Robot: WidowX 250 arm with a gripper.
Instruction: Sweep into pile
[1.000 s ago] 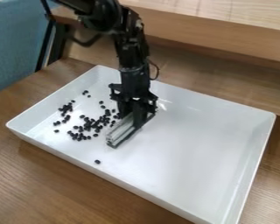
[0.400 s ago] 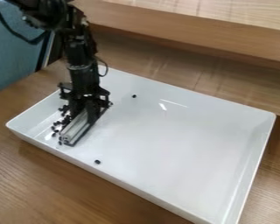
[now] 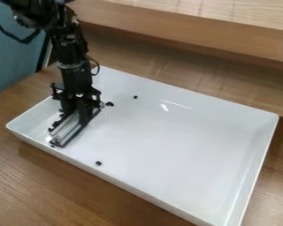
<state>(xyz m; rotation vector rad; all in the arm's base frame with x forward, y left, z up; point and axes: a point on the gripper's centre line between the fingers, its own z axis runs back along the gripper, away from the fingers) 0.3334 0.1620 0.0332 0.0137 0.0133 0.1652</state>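
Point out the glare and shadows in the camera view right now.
Camera view: white streaks of glare on the tray toward its far side, right of the gripper; a smaller bright patch beside the lower end of the bar; a soft shadow on the wooden table along the tray's near left edge.

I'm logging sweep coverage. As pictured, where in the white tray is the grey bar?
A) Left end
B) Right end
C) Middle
A: the grey bar is by the picture-left end of the white tray, most of whose floor stretches to its right.
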